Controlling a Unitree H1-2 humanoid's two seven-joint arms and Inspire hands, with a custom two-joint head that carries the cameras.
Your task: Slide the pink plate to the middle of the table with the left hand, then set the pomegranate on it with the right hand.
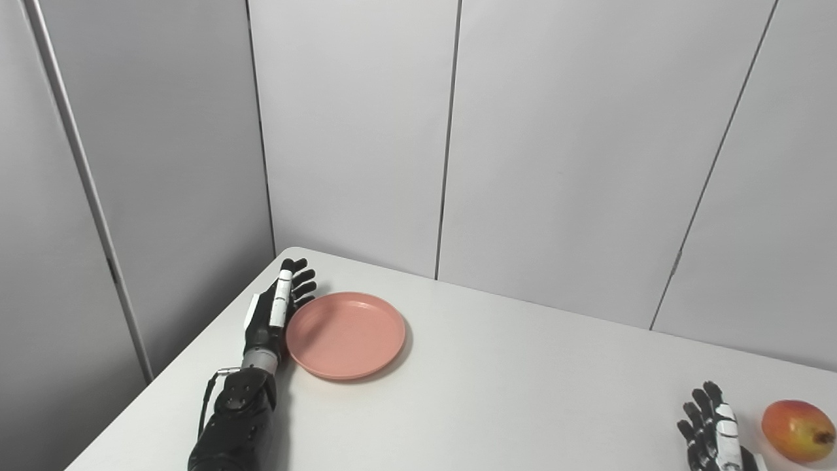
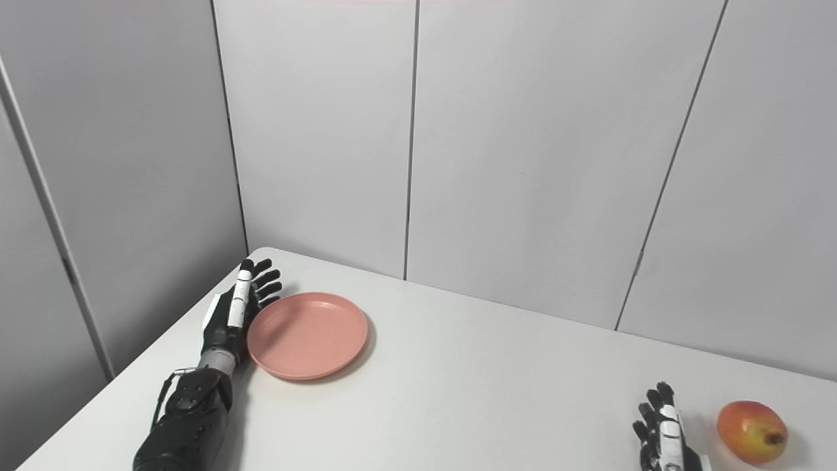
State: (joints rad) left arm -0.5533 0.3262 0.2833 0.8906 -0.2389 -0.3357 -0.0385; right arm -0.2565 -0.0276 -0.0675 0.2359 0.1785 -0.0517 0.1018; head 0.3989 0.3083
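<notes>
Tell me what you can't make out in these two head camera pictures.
- Right hand: cut off by the bottom edge in both views, so its palm and arm don't show.
- Left hand: seen edge-on beside the pink plate; whether it touches the rim is unclear.
- Pomegranate: its far side is hidden.

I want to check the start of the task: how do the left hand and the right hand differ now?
The left hand stands on edge against the pink plate; the right hand stands beside the pomegranate, apart from it. The left hand is far on the table; the right is near. Both are open, holding nothing.
</notes>
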